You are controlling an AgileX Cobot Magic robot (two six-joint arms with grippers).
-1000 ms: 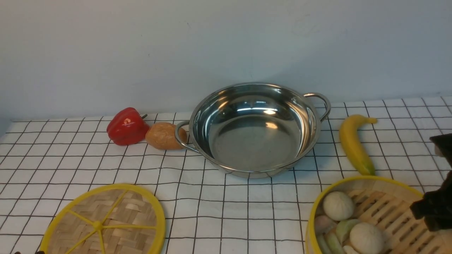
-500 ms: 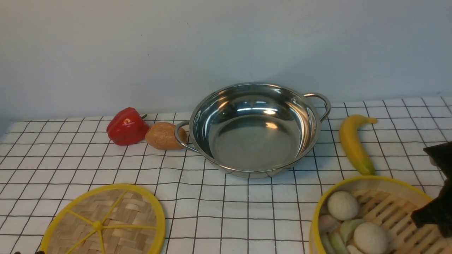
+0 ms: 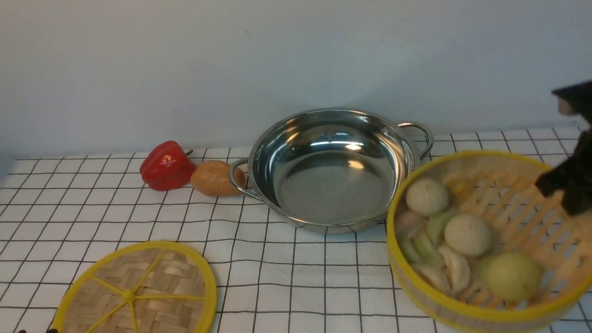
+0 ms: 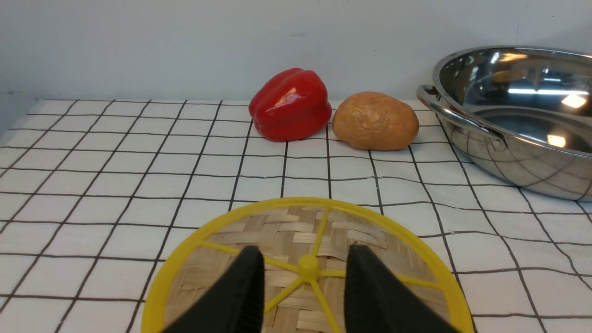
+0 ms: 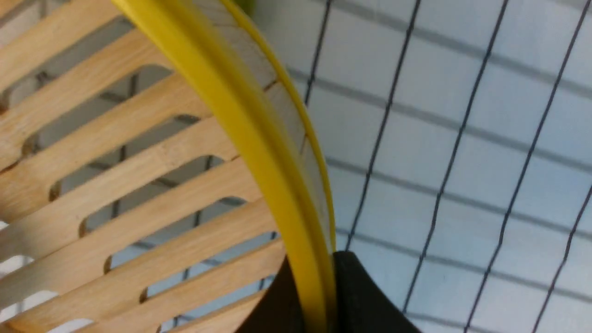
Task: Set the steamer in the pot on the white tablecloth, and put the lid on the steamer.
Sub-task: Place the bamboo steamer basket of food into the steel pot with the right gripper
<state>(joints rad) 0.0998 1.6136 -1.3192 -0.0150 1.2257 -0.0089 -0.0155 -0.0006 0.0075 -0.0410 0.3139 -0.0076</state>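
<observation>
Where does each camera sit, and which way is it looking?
Front view: between the arms, facing forward over the tablecloth at the pot, the lid and the tilted steamer; the right gripper shows at the right edge.
Left wrist view: rides on the left arm, looking past the left gripper, open above the lid, towards the red pepper.
Right wrist view: rides on the right arm, close on its fingers pinching the steamer's yellow rim.
Shared: front and left wrist views both show lid, pepper and pot.

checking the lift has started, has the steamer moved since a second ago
Yes. In the front view the steamer has risen and shifted left toward the pot, which has stayed put; its rim now overlaps the pot's right edge.
</observation>
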